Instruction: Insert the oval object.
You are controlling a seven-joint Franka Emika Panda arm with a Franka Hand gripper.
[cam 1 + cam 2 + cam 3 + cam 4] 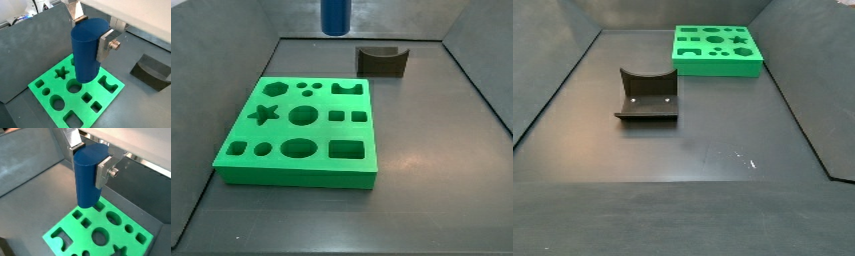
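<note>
Above the dark grey floor and green board, the end effector clamps the oval object.

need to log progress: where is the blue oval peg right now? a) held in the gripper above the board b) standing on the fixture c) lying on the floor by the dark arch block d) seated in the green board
a: in both wrist views the gripper clamps the blue oval peg upright, its lower end clear above the green board.

Gripper clamping oval object
</note>
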